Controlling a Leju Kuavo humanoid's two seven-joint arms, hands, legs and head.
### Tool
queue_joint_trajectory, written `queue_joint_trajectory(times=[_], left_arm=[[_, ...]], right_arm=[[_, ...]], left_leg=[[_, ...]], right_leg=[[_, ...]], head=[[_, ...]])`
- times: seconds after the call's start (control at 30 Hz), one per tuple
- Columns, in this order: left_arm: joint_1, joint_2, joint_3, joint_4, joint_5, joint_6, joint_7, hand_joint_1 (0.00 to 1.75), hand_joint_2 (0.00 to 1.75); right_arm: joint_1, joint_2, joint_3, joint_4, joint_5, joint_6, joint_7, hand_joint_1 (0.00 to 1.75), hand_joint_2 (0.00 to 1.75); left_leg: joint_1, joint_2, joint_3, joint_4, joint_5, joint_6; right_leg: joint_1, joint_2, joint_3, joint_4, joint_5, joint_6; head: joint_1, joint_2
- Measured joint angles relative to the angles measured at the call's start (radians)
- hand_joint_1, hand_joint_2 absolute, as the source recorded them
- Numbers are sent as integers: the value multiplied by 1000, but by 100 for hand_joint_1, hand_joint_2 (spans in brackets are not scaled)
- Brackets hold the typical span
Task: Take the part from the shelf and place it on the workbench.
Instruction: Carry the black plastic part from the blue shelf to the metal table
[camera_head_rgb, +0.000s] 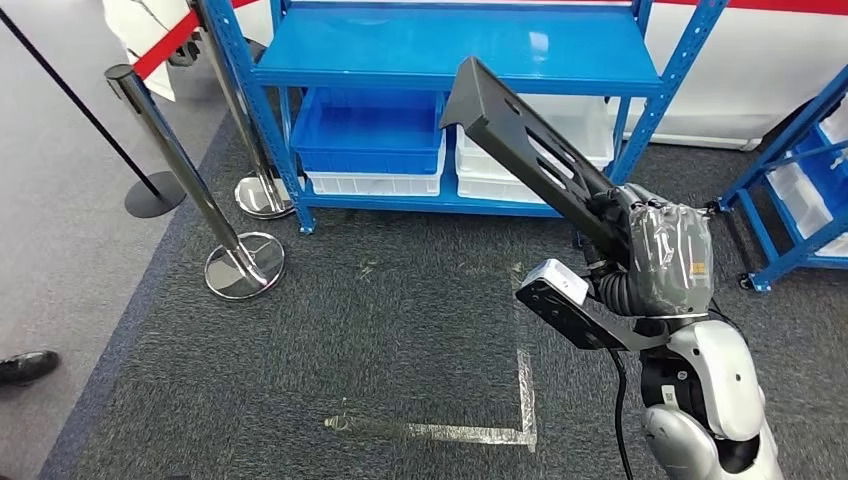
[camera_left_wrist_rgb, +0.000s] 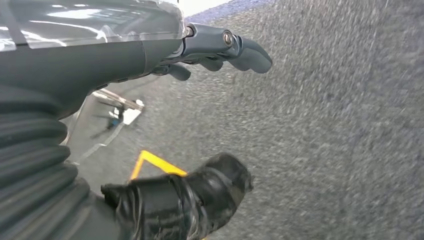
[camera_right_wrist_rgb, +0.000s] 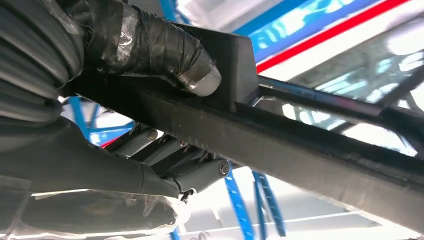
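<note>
Item: long black part (camera_head_rgb: 520, 140) | Location: off the blue shelf (camera_head_rgb: 460, 50), raised over carpet | Holder: right hand (camera_head_rgb: 660, 255), fingers (camera_right_wrist_rgb: 165, 47) clamped on near end | Axis: slanting up-forward toward shelf | Left hand (camera_left_wrist_rgb: 220, 47): holding nothing, fingers loosely curled, apart | Worktop: unseen.

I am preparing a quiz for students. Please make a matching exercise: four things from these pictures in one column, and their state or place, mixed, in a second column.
Things:
1. black part
2. blue bin
3. left hand
4. chrome post

States or places:
A. holds nothing, above the carpet
B. stands on the carpet beside the shelf
C. held by the right hand
D. sits on the low level of the shelf

Pairs: 1-C, 2-D, 3-A, 4-B
</note>
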Motion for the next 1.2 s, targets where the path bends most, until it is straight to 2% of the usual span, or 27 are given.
queue_joint_trajectory(times=[0.07,0.1,0.17,0.2,0.23,0.27,0.3,0.37,0.43,0.5,0.53,0.57,0.6,0.67,0.7,0.73,0.77,0.8,0.83,0.87,0.93,0.97,1.03,1.07,1.1,1.13,1.2], left_arm=[[2,-1,0,1,4,0,0,0,175],[3,-1,0,2,5,0,0,0,175],[4,-2,0,2,5,-1,0,0,175],[5,-2,0,2,5,-1,0,0,175],[5,-3,0,2,5,-1,0,0,175],[5,-4,0,2,6,-2,0,0,175],[5,-4,0,2,6,-2,0,0,175],[6,-5,0,2,6,-2,0,0,175],[6,-4,0,3,6,-2,0,0,175],[8,-3,0,4,7,-2,0,0,175],[10,-3,0,5,7,-3,0,0,175],[13,-4,0,6,7,-3,0,0,175],[17,-5,0,7,8,-4,1,0,175],[19,-7,-1,8,8,-5,3,0,175],[18,-7,-1,8,8,-6,4,0,175],[16,-8,-1,8,8,-7,4,0,175],[15,-9,0,8,8,-8,4,0,175],[14,-9,0,8,8,-9,4,0,175],[14,-10,0,8,8,-9,4,0,175],[13,-10,0,8,8,-9,4,0,175],[9,-8,0,9,8,-9,4,0,175],[7,-7,0,9,8,-9,3,0,175],[7,-7,0,9,8,-9,2,0,175],[9,-7,0,10,8,-9,2,0,175],[11,-7,-1,10,8,-9,2,0,175],[13,-8,-1,10,8,-9,2,0,175],[12,-9,-1,10,8,-10,3,0,175]], right_arm=[[-6,0,0,2,-3,0,0,175,175],[-8,0,1,3,-5,0,0,175,175],[-10,0,1,6,-7,0,0,175,175],[-11,0,1,7,-7,0,0,175,175],[-11,0,1,9,-8,0,0,175,175],[-11,0,2,10,-8,0,0,175,175],[-11,0,2,12,-9,0,0,175,175],[-13,0,2,14,-11,0,0,175,175],[-14,0,2,15,-12,0,1,175,175],[-16,0,2,16,-13,-1,2,175,175],[-17,0,2,17,-13,0,2,175,175],[-19,0,2,18,-13,0,2,175,175],[-22,0,3,18,-13,0,3,175,175],[-26,0,3,19,-13,0,3,175,175],[-26,0,3,19,-13,0,3,175,175],[-26,0,3,19,-13,0,3,175,175],[-26,-1,3,20,-13,0,3,175,175],[-26,-1,3,20,-13,0,3,175,175],[-26,-1,3,20,-13,0,3,175,175],[-26,-1,3,20,-13,0,3,175,175],[-28,-1,3,19,-13,0,3,175,175],[-29,0,3,19,-13,0,3,175,175],[-33,0,3,19,-13,0,3,175,175],[-34,-1,3,19,-14,0,3,175,175],[-35,0,4,19,-14,0,3,175,175],[-36,-1,4,19,-15,1,3,175,175],[-36,-1,5,19,-15,1,3,175,175]], left_leg=[[4,-17,-14,-11,24,13],[7,-23,-22,-15,38,19],[11,-37,-51,-17,69,28],[11,-46,-70,-15,84,30],[12,-57,-90,-13,99,30],[13,-67,-111,-10,112,27],[15,-78,-131,-6,125,23],[22,-101,-172,7,148,11],[26,-123,-203,20,170,-5],[25,-146,-217,16,195,-19],[25,-157,-220,9,209,-24],[26,-153,-226,9,208,-27],[26,-138,-236,22,187,-30],[27,-87,-260,107,87,-34],[27,-71,-272,172,32,-36],[27,-64,-277,235,-3,-38],[27,-61,-274,280,-11,-39],[26,-59,-257,299,3,-37],[25,-56,-222,285,28,-33],[20,-45,-171,239,48,-24],[6,-8,-60,99,34,-6],[-1,5,-26,45,18,1],[-8,-1,-14,-3,14,10],[-7,-9,-19,-10,28,15],[-4,-18,-24,-18,43,20],[0,-24,-31,-26,59,27],[2,-40,-56,-29,86,35]], right_leg=[[-3,4,-5,3,-2,13],[-4,21,-11,17,-26,20],[-7,67,-34,104,-127,31],[-9,79,-44,165,-174,33],[-11,85,-49,221,-203,35],[-14,87,-42,252,-203,37],[-16,88,-23,255,-182,39],[-25,108,58,170,-139,43],[-29,154,134,53,-148,40],[-26,172,149,9,-160,28],[-26,160,140,11,-151,19],[-27,147,132,9,-142,11],[-27,133,123,8,-131,2],[-25,106,102,5,-107,-12],[-22,92,90,6,-96,-16],[-19,78,76,7,-86,-17],[-16,64,62,9,-76,-17],[-13,51,46,11,-66,-18],[-9,38,32,12,-57,-18],[-6,26,21,14,-48,-18],[-2,2,10,14,-34,-13],[-2,-10,9,13,-27,-9],[-4,-35,9,4,-10,3],[-6,-34,8,1,-6,10],[-8,-16,4,5,-16,16],[-10,12,-3,25,-44,22],[-12,72,-28,118,-138,31]], head=[[-3,0],[-2,0],[2,0],[3,0],[4,0],[4,0],[4,0],[4,0],[4,0],[5,0],[4,0],[4,0],[1,0],[-7,0],[-9,0],[-10,0],[-10,0],[-10,0],[-10,0],[-10,0],[-10,0],[-10,0],[-11,0],[-11,0],[-12,0],[-11,0],[-9,0]])
